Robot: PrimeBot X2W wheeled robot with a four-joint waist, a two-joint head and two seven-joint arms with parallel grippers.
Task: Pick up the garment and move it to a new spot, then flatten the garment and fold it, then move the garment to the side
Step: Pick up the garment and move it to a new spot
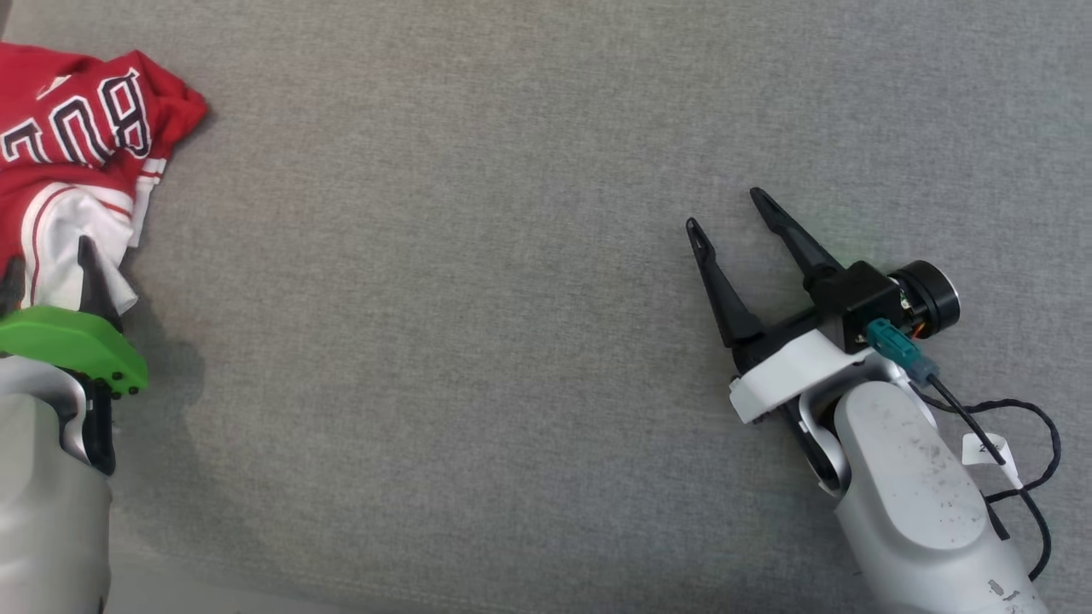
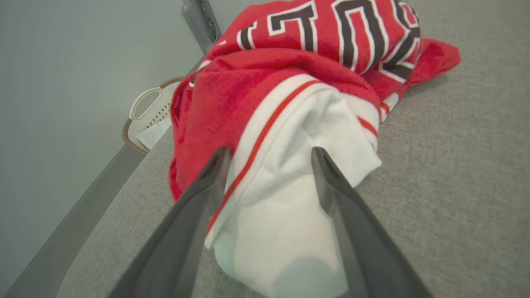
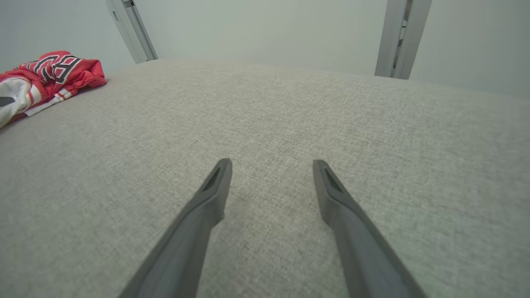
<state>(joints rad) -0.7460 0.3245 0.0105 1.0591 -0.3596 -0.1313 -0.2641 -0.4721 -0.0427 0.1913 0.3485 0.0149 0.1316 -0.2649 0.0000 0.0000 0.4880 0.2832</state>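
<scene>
The crumpled red-and-white jersey lies bunched at ten o'clock on the grey table. The left gripper is on it, fingers spread either side of a white fold and nothing pinched yet, lined up for the pickup. The right gripper sits at three o'clock, fingers apart and empty, probably held back for flattening.

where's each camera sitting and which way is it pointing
Head view: on the robot's head, looking down at the grey surface; left claw at the red and white garment, right claw open over bare surface, both pale forearms.
Left wrist view: on the left wrist, looking along its fingers, spread either side of the garment's white part.
Right wrist view: on the right wrist, looking along its spread fingers across bare surface.
Shared: the garment shows in all three.
</scene>
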